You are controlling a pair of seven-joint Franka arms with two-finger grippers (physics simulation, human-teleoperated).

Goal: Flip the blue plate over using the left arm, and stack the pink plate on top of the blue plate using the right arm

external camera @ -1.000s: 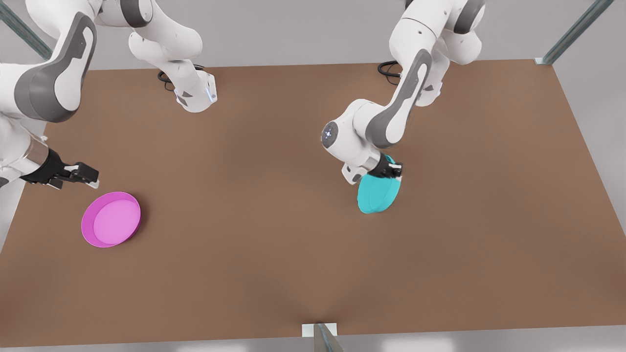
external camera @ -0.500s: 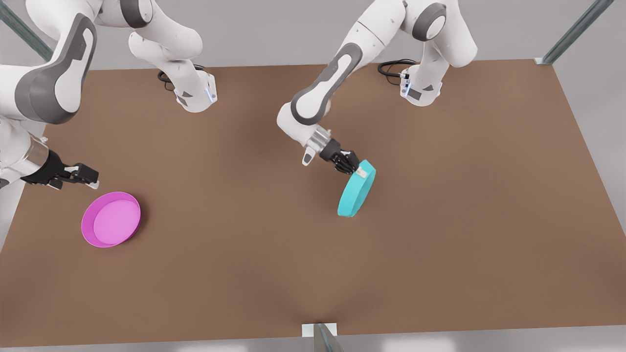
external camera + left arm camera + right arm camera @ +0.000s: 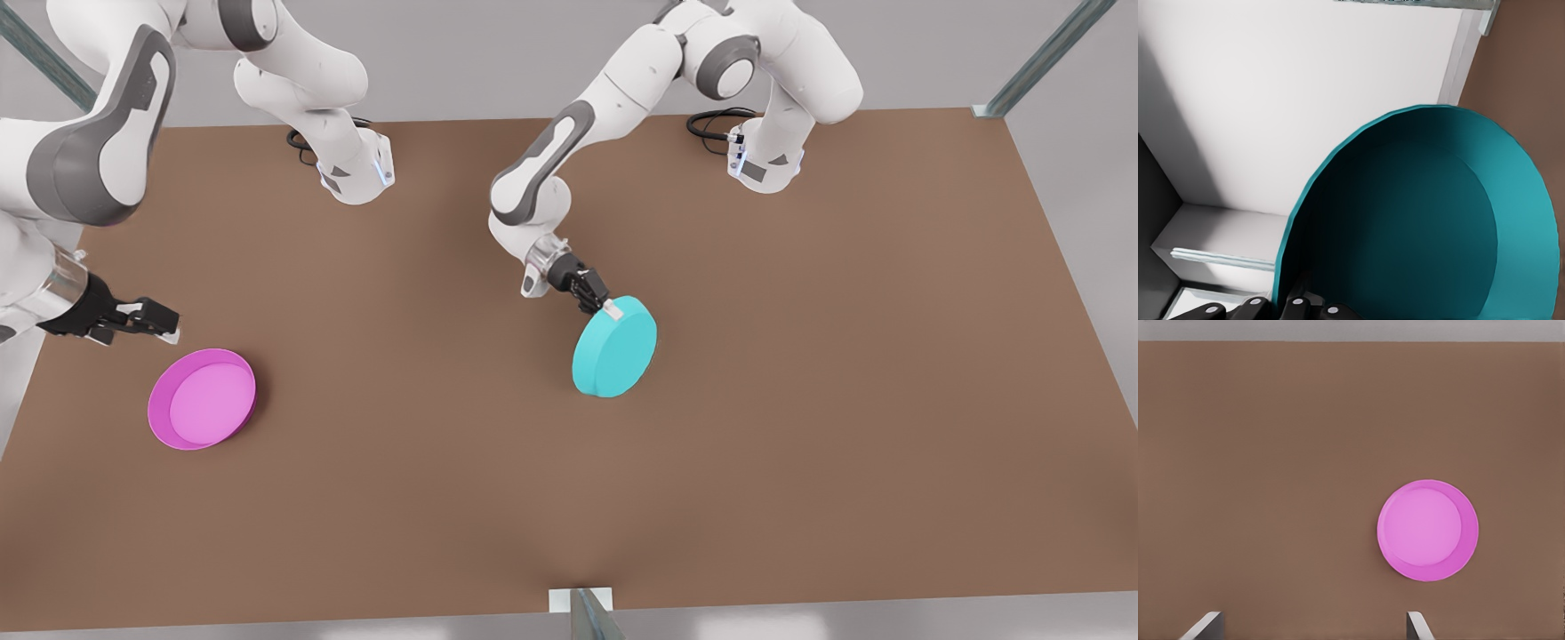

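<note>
The blue plate (image 3: 615, 348) hangs tilted above the middle of the table, its flat underside turned toward the front camera. My left gripper (image 3: 608, 308) is shut on its upper rim. The left wrist view looks into the plate's hollow inside (image 3: 1418, 227), with the rim caught between the black fingers (image 3: 1298, 308). The pink plate (image 3: 203, 398) lies open side up on the table at the front view's left. My right gripper (image 3: 169, 325) hovers just beyond it, open and empty. In the right wrist view the pink plate (image 3: 1427, 529) lies ahead of the gripper's spread fingertips (image 3: 1205, 627).
The brown table (image 3: 800, 444) stretches wide around both plates. Both arm bases (image 3: 356, 173) (image 3: 765, 164) stand at the far edge. A metal bracket (image 3: 582, 604) sits at the near edge, and a frame post (image 3: 1040, 58) rises at the far right corner.
The left arm swung the blue plate toward the front view's left and turned it from edge-on to underside facing the camera. The right arm and the pink plate stayed put.
</note>
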